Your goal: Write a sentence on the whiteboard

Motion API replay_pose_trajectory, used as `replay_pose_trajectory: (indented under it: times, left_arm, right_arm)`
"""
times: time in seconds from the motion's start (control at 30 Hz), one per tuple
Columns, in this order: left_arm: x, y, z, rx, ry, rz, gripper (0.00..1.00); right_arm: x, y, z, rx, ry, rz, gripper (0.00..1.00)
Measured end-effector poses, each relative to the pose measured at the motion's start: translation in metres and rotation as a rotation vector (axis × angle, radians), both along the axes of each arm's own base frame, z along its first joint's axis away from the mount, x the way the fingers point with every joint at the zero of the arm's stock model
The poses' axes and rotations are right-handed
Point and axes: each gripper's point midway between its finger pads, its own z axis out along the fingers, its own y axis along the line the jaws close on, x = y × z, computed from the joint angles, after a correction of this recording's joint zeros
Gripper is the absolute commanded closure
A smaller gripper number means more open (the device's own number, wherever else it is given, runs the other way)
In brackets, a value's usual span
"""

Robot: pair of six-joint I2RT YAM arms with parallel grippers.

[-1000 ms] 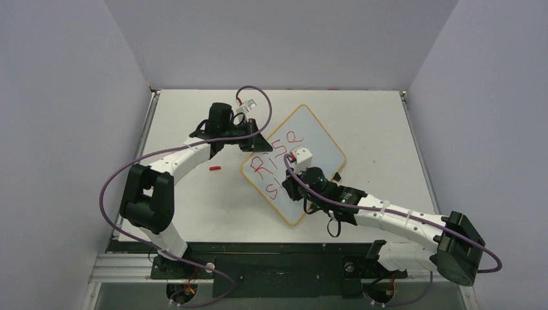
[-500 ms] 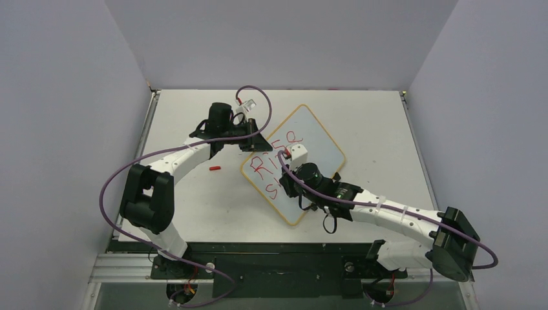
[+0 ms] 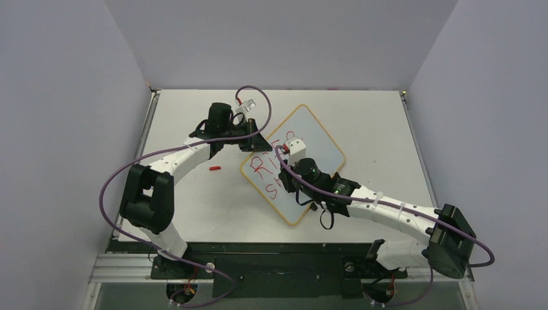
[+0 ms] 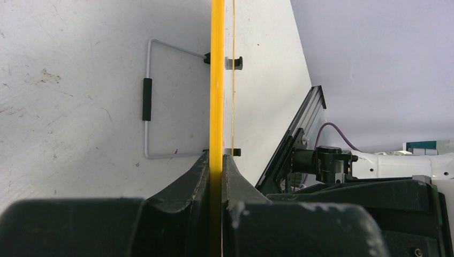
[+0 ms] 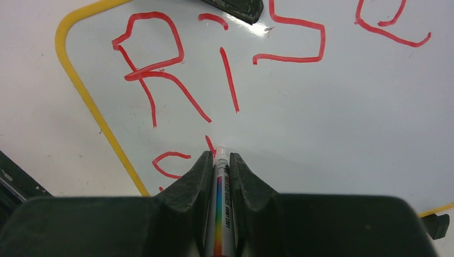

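The whiteboard lies tilted on the table, with a yellow frame and red letters "RISE" and the start of a second line. My left gripper is shut on the board's upper-left edge; in the left wrist view the yellow frame runs between the closed fingers. My right gripper is shut on a white marker with a rainbow stripe. The marker tip touches the board by a short red stroke under the "I".
A small red marker cap lies on the table left of the board. A wire handle and two black clips sit on the board's far edge. Grey walls enclose the table on three sides.
My right gripper has moved a little way up the board with the marker, adding a stroke to the second line. The left arm has not moved.
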Motion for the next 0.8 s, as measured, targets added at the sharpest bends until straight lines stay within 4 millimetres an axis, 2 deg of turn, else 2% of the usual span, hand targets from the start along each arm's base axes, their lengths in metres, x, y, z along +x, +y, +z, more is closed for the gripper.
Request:
replay_pose_trajectory:
  times: [0.33, 0.8]
  left_arm:
    - [0.0, 0.0, 0.0, 0.0, 0.0, 0.0, 1.0]
    - [-0.001, 0.0, 0.002, -0.001, -0.003, 0.0, 1.0]
  right_arm:
    - [0.011, -0.011, -0.001, -0.009, 0.005, -0.043, 1.0]
    - [0.0, -0.025, -0.014, -0.025, 0.028, -0.047, 1.0]
